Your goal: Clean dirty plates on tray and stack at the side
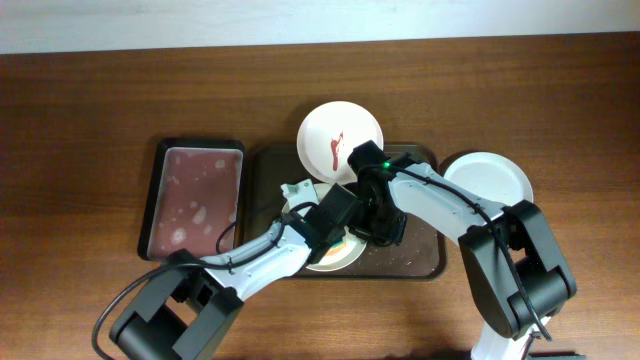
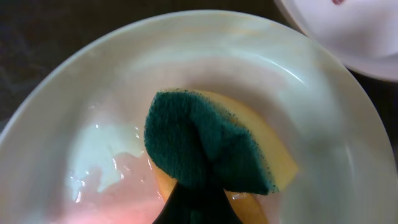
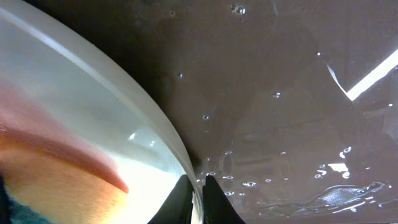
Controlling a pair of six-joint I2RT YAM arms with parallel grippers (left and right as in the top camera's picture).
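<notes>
Pinching dirty plate (image 3: 74, 124) rim, right gripper (image 3: 198, 193); left gripper (image 2: 196, 200) gripping sponge (image 2: 205, 146); bare tray (image 3: 280, 93) beside.

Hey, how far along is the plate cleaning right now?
Done: one white plate looks clean on the table right of the tray. In hand: the left claw presses a sponge on a second plate while the right claw pinches its rim. Left: the smeared plate at the tray's far edge, then stacking.

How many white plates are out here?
3: red-smeared plate at the tray's far edge; half-hidden plate mid-tray; clean plate right of the tray. More may be hidden.
</notes>
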